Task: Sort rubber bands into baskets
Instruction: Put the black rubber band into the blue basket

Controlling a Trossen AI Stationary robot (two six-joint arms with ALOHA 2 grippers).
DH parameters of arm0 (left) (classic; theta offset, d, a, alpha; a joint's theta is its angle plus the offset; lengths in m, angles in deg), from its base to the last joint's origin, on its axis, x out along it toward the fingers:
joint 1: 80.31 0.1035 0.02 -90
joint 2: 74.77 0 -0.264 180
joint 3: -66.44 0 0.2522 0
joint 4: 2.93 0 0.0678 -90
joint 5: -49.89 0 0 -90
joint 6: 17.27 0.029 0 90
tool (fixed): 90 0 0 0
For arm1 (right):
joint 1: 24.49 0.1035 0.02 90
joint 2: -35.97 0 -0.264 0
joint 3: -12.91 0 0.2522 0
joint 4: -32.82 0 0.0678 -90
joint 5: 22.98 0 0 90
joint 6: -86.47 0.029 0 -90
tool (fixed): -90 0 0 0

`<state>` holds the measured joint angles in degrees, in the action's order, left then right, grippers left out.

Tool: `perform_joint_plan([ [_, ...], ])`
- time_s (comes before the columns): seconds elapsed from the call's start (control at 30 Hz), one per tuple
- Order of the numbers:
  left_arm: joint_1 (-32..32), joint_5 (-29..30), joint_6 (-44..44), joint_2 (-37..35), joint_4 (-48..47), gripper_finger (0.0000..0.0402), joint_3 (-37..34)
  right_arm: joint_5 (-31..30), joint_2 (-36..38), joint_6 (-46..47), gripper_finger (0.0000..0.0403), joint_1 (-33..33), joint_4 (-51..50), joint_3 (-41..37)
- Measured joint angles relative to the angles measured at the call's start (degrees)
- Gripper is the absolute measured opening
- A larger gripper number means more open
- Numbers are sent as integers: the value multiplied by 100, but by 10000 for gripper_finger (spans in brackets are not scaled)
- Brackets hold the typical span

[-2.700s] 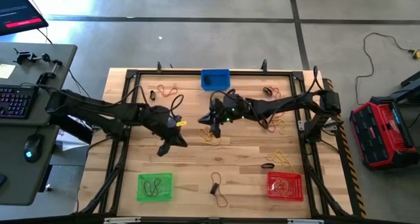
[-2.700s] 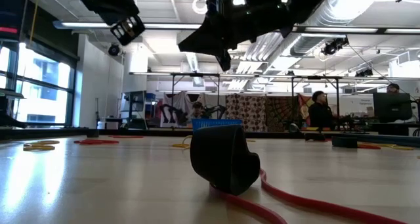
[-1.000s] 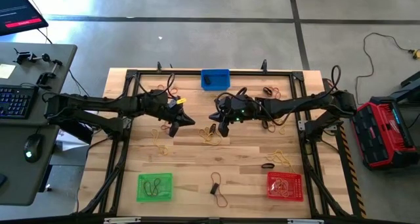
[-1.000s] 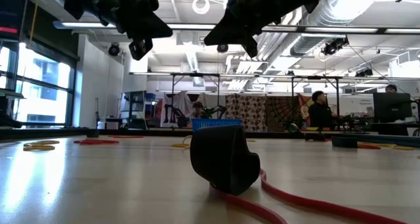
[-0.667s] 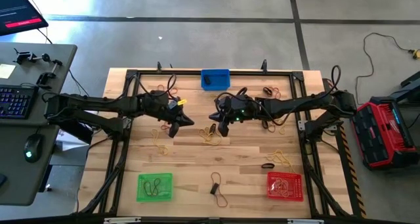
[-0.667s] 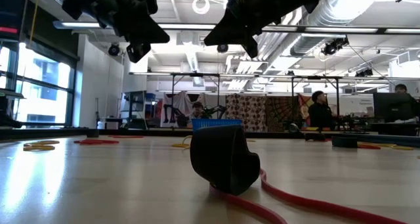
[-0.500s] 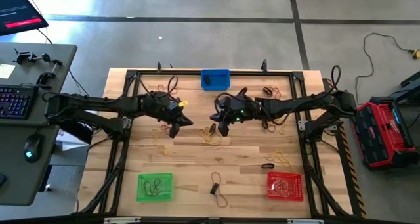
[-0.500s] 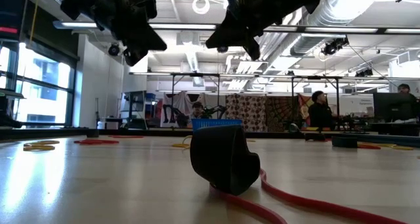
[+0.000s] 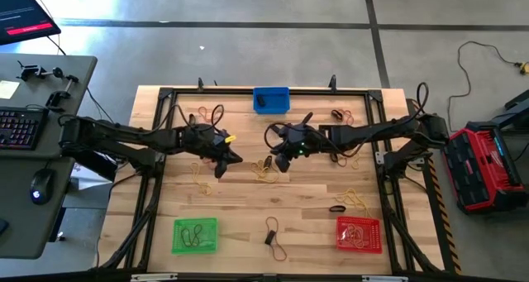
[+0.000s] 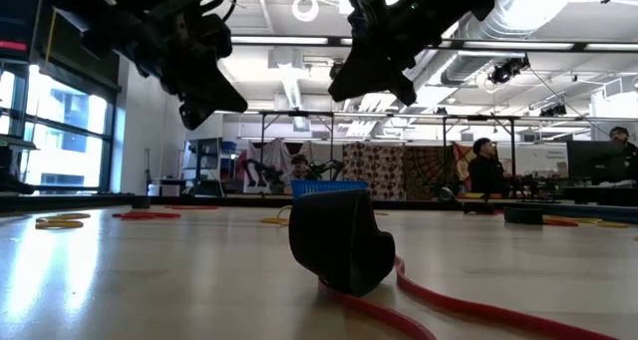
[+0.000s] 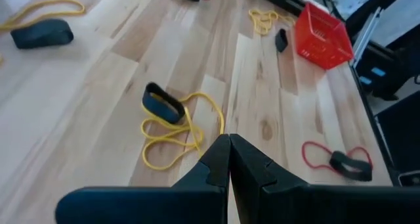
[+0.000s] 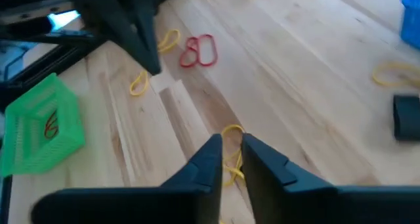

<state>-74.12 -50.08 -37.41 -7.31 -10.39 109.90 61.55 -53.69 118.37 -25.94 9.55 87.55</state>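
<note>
Rubber bands (image 9: 266, 173) lie scattered over the counter (image 9: 248, 207) — blue basket (image 9: 271, 99) at the far edge, green basket (image 9: 195, 236) and red basket (image 9: 359, 234) near. Left end effector (image 11: 229, 159) hovers pressed together; right end effector (image 12: 229, 153) hovers slightly parted over yellow loops.

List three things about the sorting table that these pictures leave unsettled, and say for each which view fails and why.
1. Contents of the blue basket: high view too small; low view shows only its wall.
2. Green basket: cut off by the right wrist picture's edge, so the count of bands inside is unclear.
3. Table behind the black band: low view, blocked by that band.
</note>
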Motion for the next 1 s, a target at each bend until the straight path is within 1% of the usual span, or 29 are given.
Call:
perform_joint_plan([
  [0.13, -3, 6, 22, 0, 171, 0, -202, -20, 0, 498, 96, 0, -148, 0],
  [0.23, 1, 30, 20, 0, 384, 0, -348, -78, -23, 827, 106, -2, -151, 2],
  [0.43, 2, 26, 176, 0, 449, 0, -379, -93, -534, 1091, 108, -4, -374, 257],
  [0.57, 3, -80, 265, 0, 432, 0, -379, -73, -781, 1162, 108, -55, -876, 589],
  [0.7, 3, -158, 291, 0, 430, 0, -379, 154, -931, 1168, 108, -215, -1327, 741],
  [0.8, 3, -158, 290, 0, 440, 0, -379, 255, -1049, 1222, 108, -303, -1402, 743],
  [0.93, 3, -84, 373, 0, 445, 0, -379, 416, -1261, 1178, 108, -345, -1212, 745],
  [1.0, 3, -19, 200, 0, 452, 0, -379, 483, -1376, 1177, 108, -368, -1196, 745],
])
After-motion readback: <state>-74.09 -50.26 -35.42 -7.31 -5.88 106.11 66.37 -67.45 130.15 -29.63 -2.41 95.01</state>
